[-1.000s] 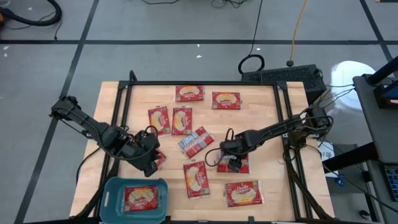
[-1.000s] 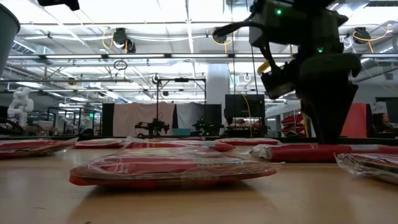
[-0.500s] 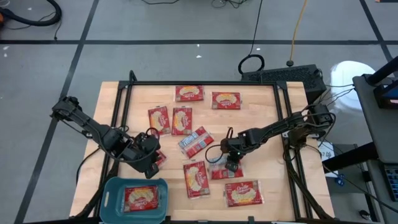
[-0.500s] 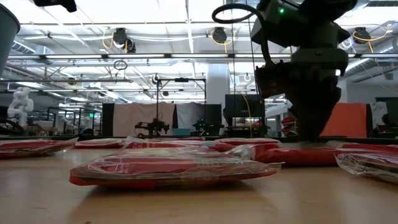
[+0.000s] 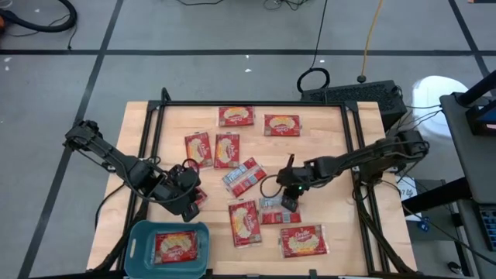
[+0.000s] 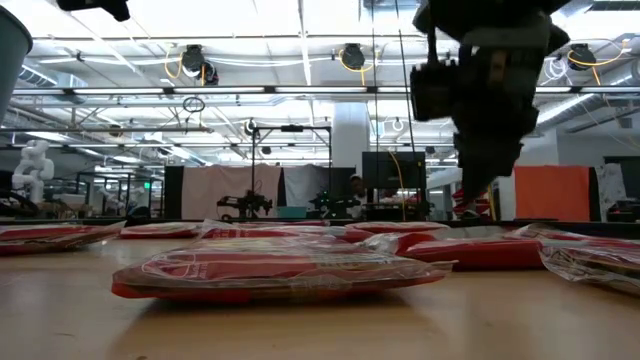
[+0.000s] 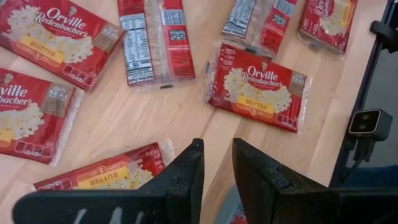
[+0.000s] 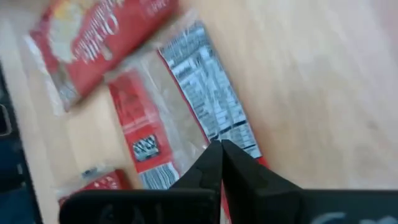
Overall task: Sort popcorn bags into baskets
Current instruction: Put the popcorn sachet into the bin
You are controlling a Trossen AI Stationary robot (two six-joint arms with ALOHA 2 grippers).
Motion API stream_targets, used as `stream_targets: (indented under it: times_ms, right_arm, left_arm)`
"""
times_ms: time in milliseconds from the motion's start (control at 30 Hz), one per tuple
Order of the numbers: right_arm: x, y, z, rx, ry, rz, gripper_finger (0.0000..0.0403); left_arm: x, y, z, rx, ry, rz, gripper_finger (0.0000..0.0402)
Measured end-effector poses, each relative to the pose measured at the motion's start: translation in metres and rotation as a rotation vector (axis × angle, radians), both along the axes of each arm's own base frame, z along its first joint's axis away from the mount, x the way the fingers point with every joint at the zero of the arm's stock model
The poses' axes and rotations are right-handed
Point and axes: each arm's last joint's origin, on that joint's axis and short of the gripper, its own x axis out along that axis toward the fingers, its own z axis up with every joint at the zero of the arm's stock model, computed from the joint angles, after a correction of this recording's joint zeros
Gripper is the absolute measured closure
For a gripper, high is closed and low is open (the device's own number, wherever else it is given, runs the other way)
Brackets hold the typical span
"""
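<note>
Several red popcorn bags lie flat on the wooden table, one (image 5: 244,177) showing its blue-white side. The teal basket (image 5: 139,232) stands at the near left corner with one bag (image 5: 177,246) inside. My right gripper (image 5: 284,204) is shut over a bag (image 5: 277,213) right of the table's middle; that bag shows its blue-white back in the right wrist view. My left gripper (image 7: 217,163) hovers just behind the basket, fingers a narrow gap apart with bare wood between them and a bag (image 7: 106,177) beside one finger. My right gripper is over the back side of the bag, its two fingertips shut. The fingers slant down from the table's right. The bag (image 6: 470,248) lies on the table; its film stands up crinkled at one end (image 6: 522,232).
Other bags lie at the far side (image 5: 235,116) (image 5: 282,125), left of middle (image 5: 198,149) (image 5: 227,150) and near the front edge (image 5: 244,222) (image 5: 303,241). Dark frame rails (image 5: 358,155) run along both table sides. Bare wood stretches between the bags and the right rail.
My right gripper has shut from wide open over the bag under it, tipped and risen a little, drifting toward the table's left. That bag has slid slightly left, and it lies on the table.
</note>
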Motion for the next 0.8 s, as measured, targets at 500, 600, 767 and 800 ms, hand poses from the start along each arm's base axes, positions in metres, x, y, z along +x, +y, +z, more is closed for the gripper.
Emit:
stream_targets:
  times_ms: [500, 600, 767, 800]
  right_arm:
    - [-0.025, -0.002, 0.031, -0.043, -0.013, -0.027, 0.0385]
    - [-0.024, 0.003, 0.028, -0.099, -0.037, 0.059, 0.0345]
    - [-0.011, 0.009, 0.015, -0.148, -0.077, 0.16, 0.0253]
    - [-0.008, 0.011, 0.012, -0.168, -0.092, 0.177, 0.0233]
  left_arm:
    - [0.012, -0.004, 0.0, 0.015, -0.108, 0.073, 0.0314]
    - [0.018, -0.008, -0.005, 0.015, -0.103, 0.081, 0.0314]
    - [0.027, -0.013, -0.017, 0.037, -0.062, 0.066, 0.0314]
    - [0.028, -0.013, -0.018, 0.038, -0.053, 0.055, 0.0314]
